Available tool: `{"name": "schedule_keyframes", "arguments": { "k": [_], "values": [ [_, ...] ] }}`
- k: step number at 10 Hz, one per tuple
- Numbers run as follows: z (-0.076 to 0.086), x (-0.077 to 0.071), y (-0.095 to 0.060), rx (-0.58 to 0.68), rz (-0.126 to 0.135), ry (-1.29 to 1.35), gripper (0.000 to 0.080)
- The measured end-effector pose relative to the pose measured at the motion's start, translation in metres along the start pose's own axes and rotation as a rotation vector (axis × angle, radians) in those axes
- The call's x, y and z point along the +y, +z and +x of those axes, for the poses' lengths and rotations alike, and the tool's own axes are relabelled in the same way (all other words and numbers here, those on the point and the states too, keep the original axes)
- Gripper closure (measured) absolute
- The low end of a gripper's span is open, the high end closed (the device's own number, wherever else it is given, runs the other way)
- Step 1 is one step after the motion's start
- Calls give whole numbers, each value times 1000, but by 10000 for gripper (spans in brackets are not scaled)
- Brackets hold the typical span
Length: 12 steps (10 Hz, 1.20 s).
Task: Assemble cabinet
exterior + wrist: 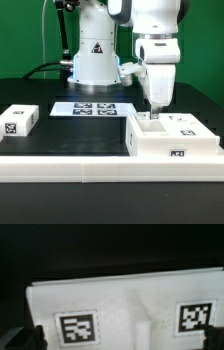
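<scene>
The white cabinet body (pixel 172 142) stands on the black table at the exterior view's right, with tags on its top and front. My gripper (pixel 153 112) hangs straight down over its left end, fingertips close to its top. In the wrist view the gripper (pixel 123 339) is open, with its dark fingertips (pixel 36 338) far apart at the picture's edge. The body's white surface (pixel 130 297) with two tags fills the space below them. I see nothing held. A small white tagged panel (pixel 20 121) lies apart at the exterior view's left.
The marker board (pixel 92 108) lies flat on the table between the robot base (pixel 92 55) and the cabinet body. A white ledge (pixel 70 168) runs across the table, with more black table in front of it.
</scene>
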<state>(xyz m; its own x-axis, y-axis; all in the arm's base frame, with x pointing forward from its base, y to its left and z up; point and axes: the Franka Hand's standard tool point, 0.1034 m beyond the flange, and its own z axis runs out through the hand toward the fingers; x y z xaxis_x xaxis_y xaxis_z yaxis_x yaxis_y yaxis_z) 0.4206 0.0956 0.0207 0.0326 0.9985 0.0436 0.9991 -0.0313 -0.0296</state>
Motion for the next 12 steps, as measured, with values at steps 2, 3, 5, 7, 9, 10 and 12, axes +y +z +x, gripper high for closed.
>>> {"name": "schedule_keyframes", "arguments": {
  "k": [2, 3, 5, 7, 9, 10, 12],
  "values": [
    [0, -2, 3, 1, 5, 0, 3],
    [0, -2, 3, 1, 6, 0, 135],
    [0, -3, 5, 1, 9, 1, 421],
    [0, -3, 6, 1, 12, 2, 599],
    [0, -3, 6, 2, 11, 2, 732],
    [0, -3, 6, 2, 11, 2, 732],
    [-1, -3, 6, 1, 12, 2, 732]
  ]
}}
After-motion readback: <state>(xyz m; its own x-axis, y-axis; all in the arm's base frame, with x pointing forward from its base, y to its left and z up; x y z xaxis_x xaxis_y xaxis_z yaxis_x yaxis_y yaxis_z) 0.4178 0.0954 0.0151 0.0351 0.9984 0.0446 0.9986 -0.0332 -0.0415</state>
